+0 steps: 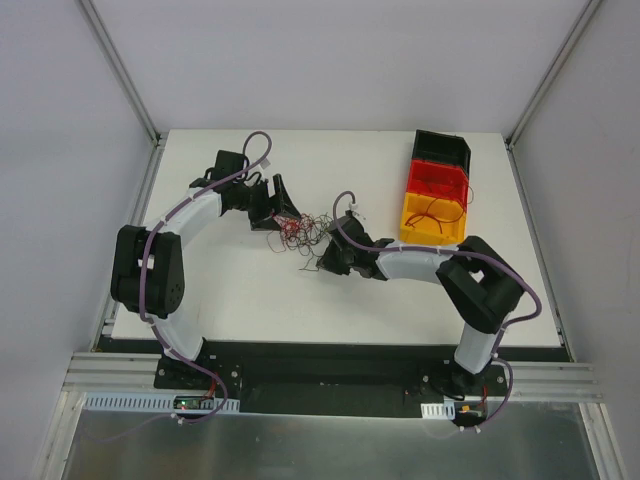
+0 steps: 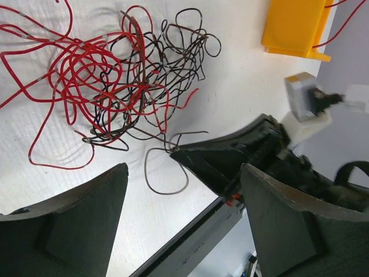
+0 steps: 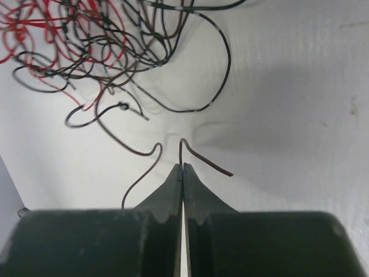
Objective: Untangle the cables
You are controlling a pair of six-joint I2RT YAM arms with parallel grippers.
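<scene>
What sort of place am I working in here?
Probably a lab test cell, not a workshop: a white table walled by plain white panels on aluminium framing, with small black, red and yellow bins beside the tangled cables.

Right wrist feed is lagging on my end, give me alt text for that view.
The right gripper has its jaws shut on a thin dark cable at their very tips, and the cable bends away to the right. The loose tangle of red and black cables lies beyond, at upper left, on the white table.
</scene>
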